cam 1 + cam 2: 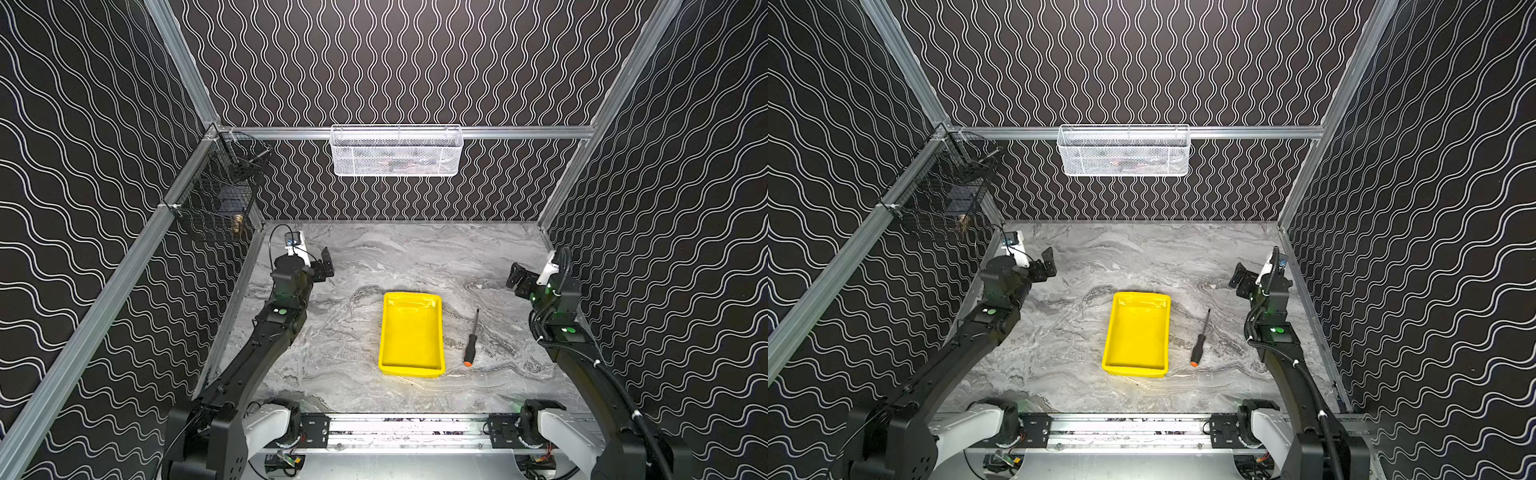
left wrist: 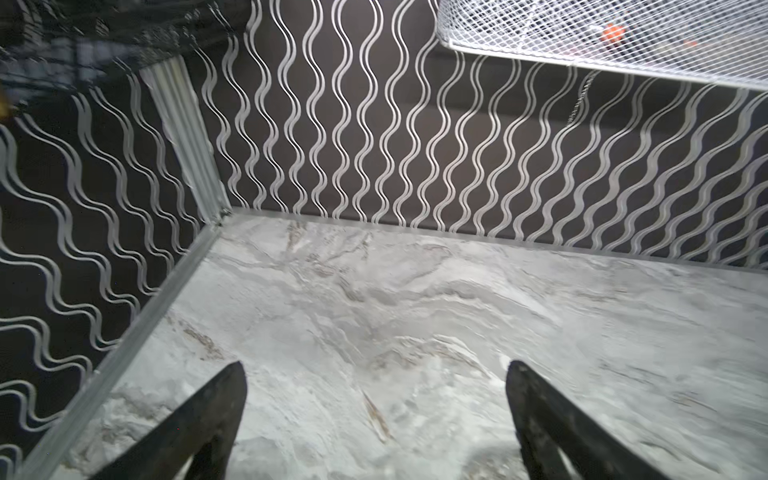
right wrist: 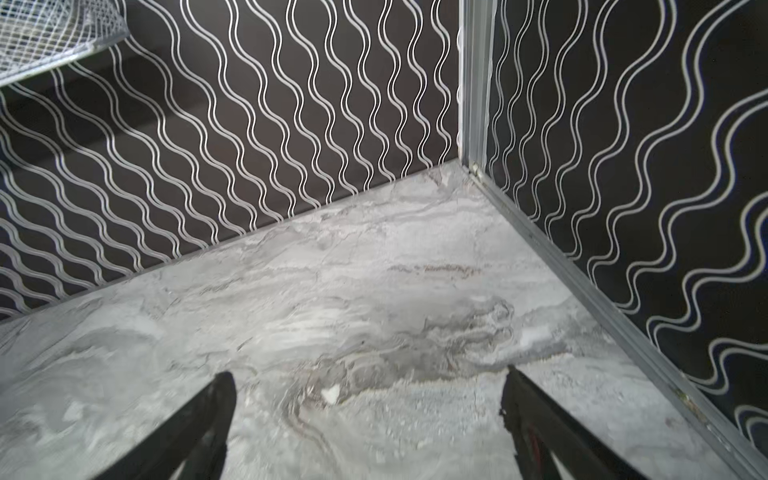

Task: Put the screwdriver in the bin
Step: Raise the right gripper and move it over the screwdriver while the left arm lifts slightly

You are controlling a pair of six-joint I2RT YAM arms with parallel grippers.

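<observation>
- Screwdriver (image 1: 471,338) is found lying flat on the marble table (image 1: 374,257), just right of the bin and apart from it. Its orange cap is turned toward the near edge and its shaft tip toward the back wall.
- Left gripper (image 1: 327,262) is held over the table's far left area, well apart from the bin. In the left wrist view its 2 fingers (image 2: 216,415) are seen spread wide, gripping nothing.
- Bin (image 1: 411,336), yellow, is set near the table's centre.
- Right gripper (image 1: 515,276) is held at the far right, beyond the screwdriver. Its 2 fingers (image 3: 199,424) are spread wide, gripping nothing.
</observation>
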